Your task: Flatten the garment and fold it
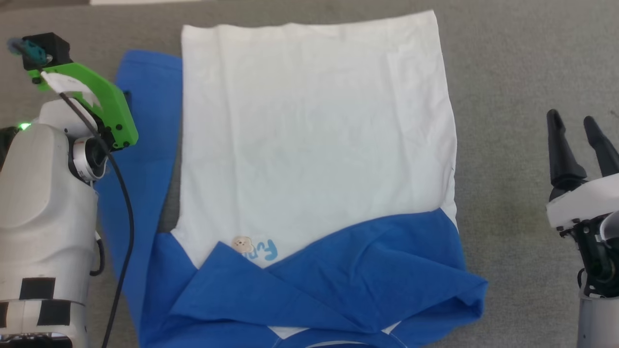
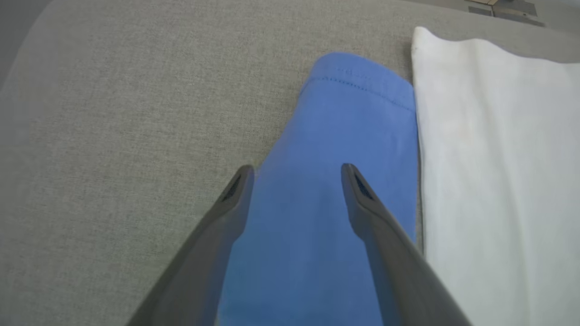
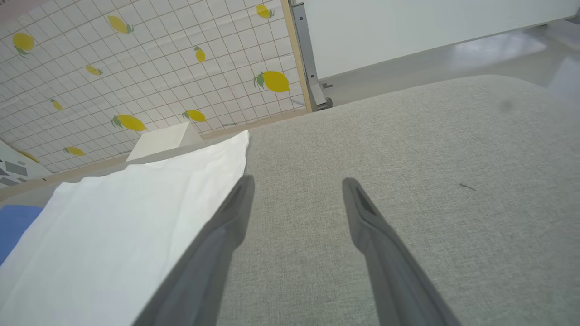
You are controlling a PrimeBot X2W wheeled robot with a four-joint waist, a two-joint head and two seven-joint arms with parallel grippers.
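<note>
The garment [image 1: 314,130] lies flat on the grey surface, its white body spread toward the far side. One blue sleeve [image 1: 150,145] stretches along its left edge. The other blue sleeve [image 1: 362,270] is folded across the near shoulder area. My left gripper [image 2: 297,174] hovers open just over the left sleeve [image 2: 335,136], fingers pointing at the cuff, nothing between them. My right gripper [image 1: 575,128] stands open over bare cloth to the right of the garment. In the right wrist view that gripper [image 3: 297,185] sits beside the white body's edge [image 3: 136,213], apart from it.
The grey fabric-covered table [image 1: 508,72] has free room on the right of the garment. My left forearm with its green wrist mount [image 1: 92,96] and black cable [image 1: 123,203] covers part of the left sleeve. Beyond the table's far edge are a lemon-patterned wall [image 3: 136,68] and a white box [image 3: 163,140].
</note>
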